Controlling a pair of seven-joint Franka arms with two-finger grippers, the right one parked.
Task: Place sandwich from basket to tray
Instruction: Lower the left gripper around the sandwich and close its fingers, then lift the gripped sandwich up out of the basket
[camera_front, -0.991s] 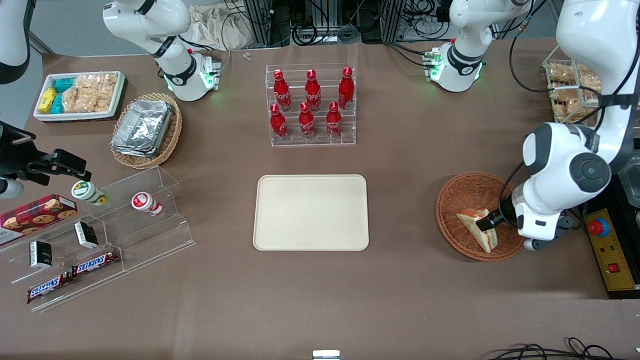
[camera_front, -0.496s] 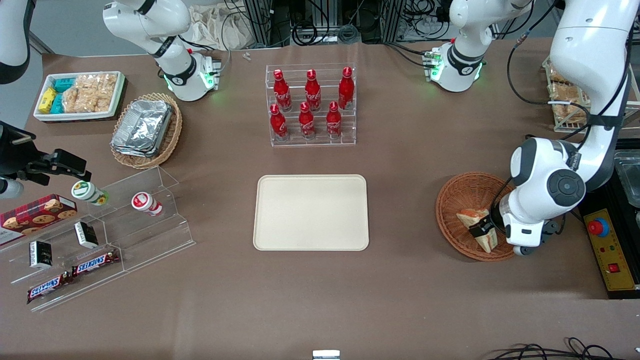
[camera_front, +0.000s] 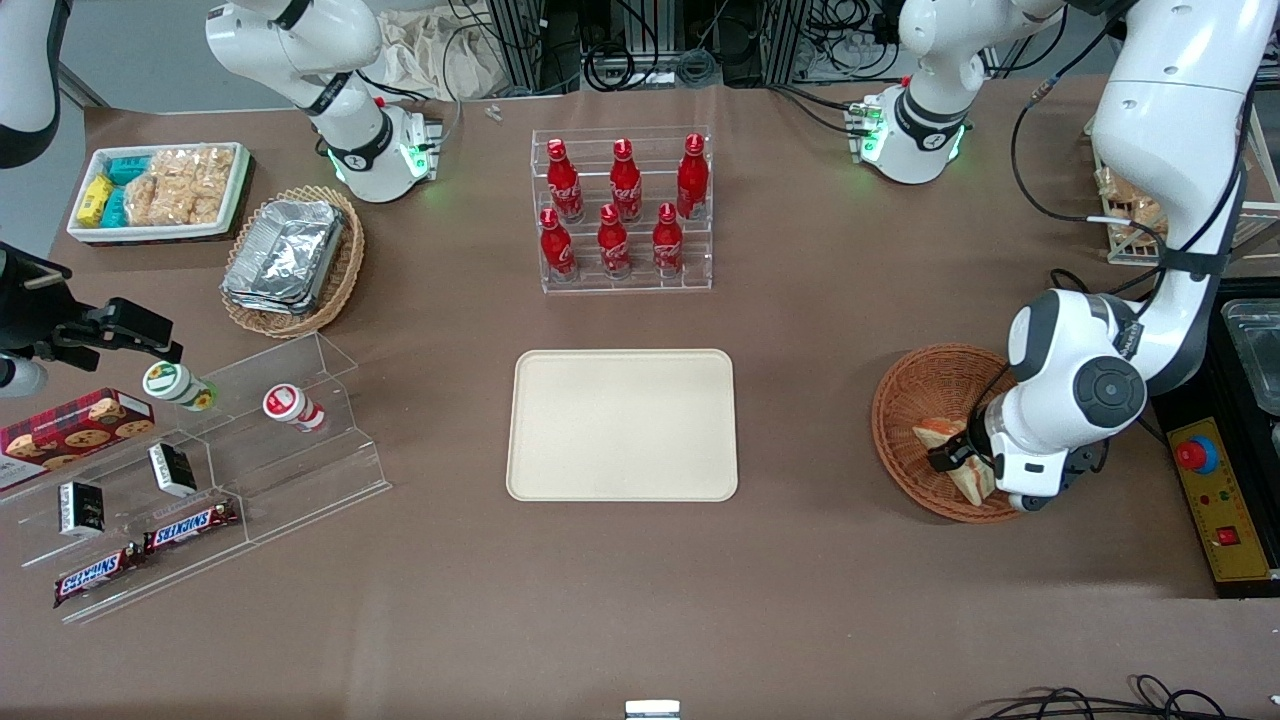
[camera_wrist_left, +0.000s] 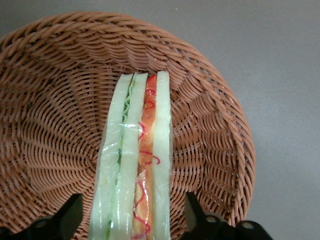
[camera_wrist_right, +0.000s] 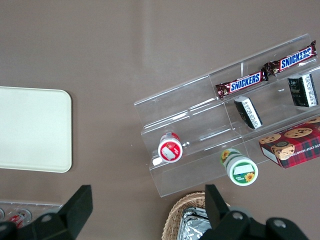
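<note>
The left arm's two-finger gripper (camera_front: 962, 462) is down inside the round, shallow reddish-brown wicker basket (camera_front: 905, 420), at the working arm's end of the table. Its dark fingers (camera_wrist_left: 67, 216) stand apart, one to each side of the small triangular clear-wrapped sandwich (camera_wrist_left: 134, 160), with a gap between each pad and the bread, so nothing is clamped yet. The sandwich lies in the basket, standing on edge with its cut face of pale bread, green leaf and red-orange filling toward the wrist camera. It looks light and soft: the bread would likely crush under a hard squeeze, and the clear film is probably slick, so a gentle grip across the two flat bread faces, low around the thick part of the wedge, seems the safest hold. The flat rectangular cream-beige tray (camera_front: 560, 480) with rounded corners lies bare at mid-table, well apart from the basket. Farther from the front camera than the tray stands a clear tiered rack of red bottles (camera_front: 623, 213).
</note>
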